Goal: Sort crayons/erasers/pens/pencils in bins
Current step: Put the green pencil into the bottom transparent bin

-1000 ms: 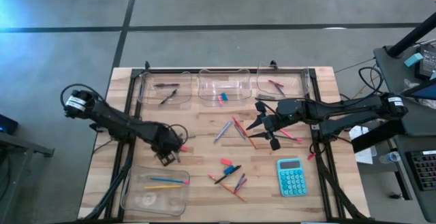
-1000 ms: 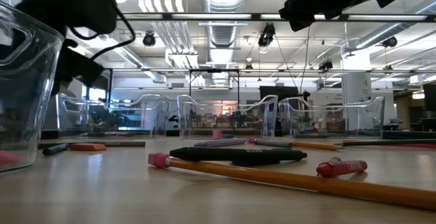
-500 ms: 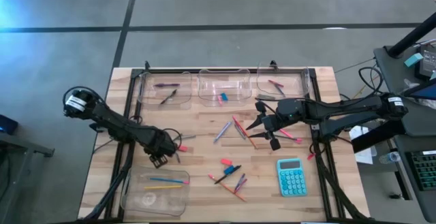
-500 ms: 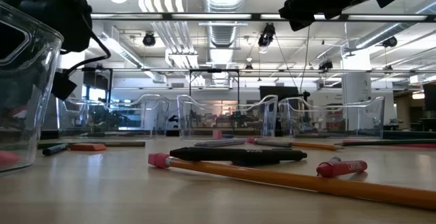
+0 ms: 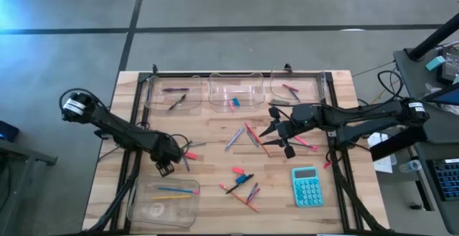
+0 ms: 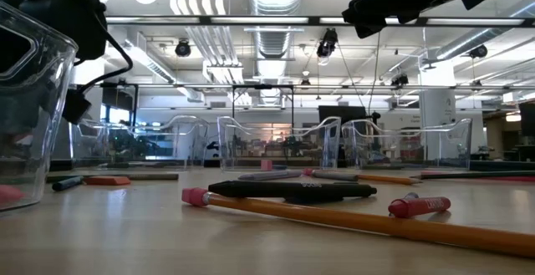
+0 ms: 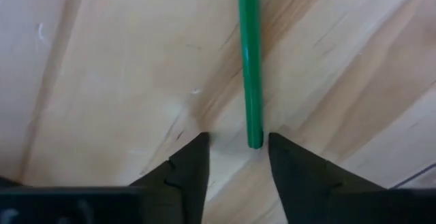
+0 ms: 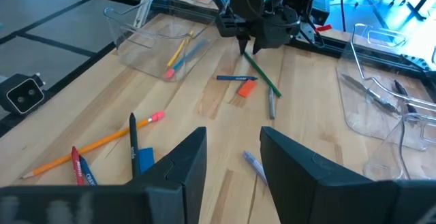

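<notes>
My left gripper (image 7: 235, 149) points down at the table's near left, open. The end of a green pencil (image 7: 250, 60) lies on the wood between its fingertips, closer to one finger (image 7: 286, 163); the frames do not show them touching. The right wrist view shows the same gripper (image 8: 247, 47) with the green pencil (image 8: 264, 77) running out from under it. A pink eraser (image 5: 191, 156) lies just beside it. My right gripper (image 8: 231, 142) hovers open and holds nothing over the table's middle right (image 5: 267, 137). Pencils, crayons, a pen (image 5: 237, 186) and erasers (image 5: 238, 170) lie scattered at the centre.
Three clear bins (image 5: 173, 92) (image 5: 235, 91) (image 5: 294, 87) line the far edge, each with a few items. A fourth bin (image 5: 163, 200) at the near left holds pencils. A teal calculator (image 5: 307, 186) lies at the near right. A few items lie at the left middle.
My left gripper has sunk toward the table and shifted a little toward the left edge. My right gripper has kept still, and nothing on the table has moved.
</notes>
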Controlling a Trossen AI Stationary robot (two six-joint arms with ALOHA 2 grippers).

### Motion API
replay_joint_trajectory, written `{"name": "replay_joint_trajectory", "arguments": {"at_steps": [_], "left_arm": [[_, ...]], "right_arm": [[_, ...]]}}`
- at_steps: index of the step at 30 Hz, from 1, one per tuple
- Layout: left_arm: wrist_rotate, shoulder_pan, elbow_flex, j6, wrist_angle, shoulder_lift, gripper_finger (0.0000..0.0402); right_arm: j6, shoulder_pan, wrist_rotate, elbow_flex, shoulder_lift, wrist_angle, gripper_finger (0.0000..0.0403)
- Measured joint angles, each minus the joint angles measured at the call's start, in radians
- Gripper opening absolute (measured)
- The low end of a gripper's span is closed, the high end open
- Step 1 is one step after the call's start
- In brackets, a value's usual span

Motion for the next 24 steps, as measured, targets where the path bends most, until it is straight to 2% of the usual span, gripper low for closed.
{"name": "replay_joint_trajectory", "arguments": {"at_steps": [13, 24], "left_arm": [[-0.002, 0.000, -0.014, -0.009, 0.015, 0.000, 0.0013], [-0.033, 0.000, 0.023, -0.015, -0.026, -0.024, 0.0002]], "right_arm": [[0.008, 0.000, 0.000, 0.000, 0.000, 0.000, 0.0128], [0.012, 0.000, 0.000, 0.000, 0.000, 0.001, 0.0128]]}}
